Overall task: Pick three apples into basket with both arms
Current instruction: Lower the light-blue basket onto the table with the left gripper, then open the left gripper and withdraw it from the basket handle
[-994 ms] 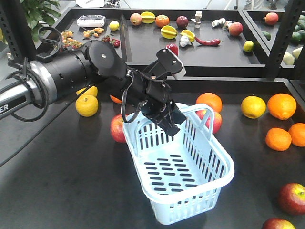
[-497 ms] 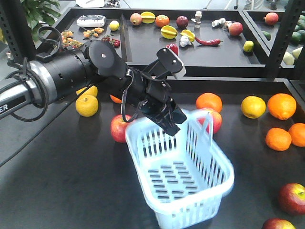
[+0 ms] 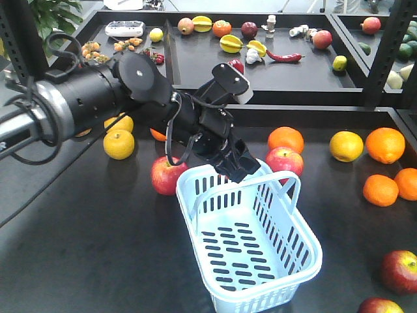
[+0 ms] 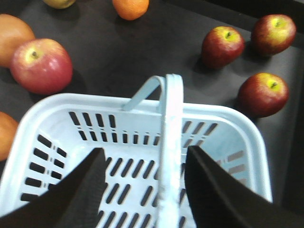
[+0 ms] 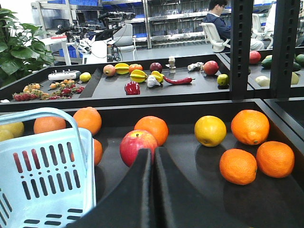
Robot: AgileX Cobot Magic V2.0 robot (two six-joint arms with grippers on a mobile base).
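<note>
L hand fingers apart, straddling hoop handle w/o pinching, prob. letting go of it to move away. Basket empty, lower centre on surface. R hand fingers together, empty.

Presenting a bulky black left arm — ribbed cylindrical housing merging into a silver-grey sleeve at the base end. Carrying a round black joint cap with a central screw. Routing exposed black cables in loose loops along the links. Bearing a light grey casing near the wrist. Ending in matte black, wedge-shaped left fingers and right fingers — smooth-faced, tapering toward the tips.
</note>
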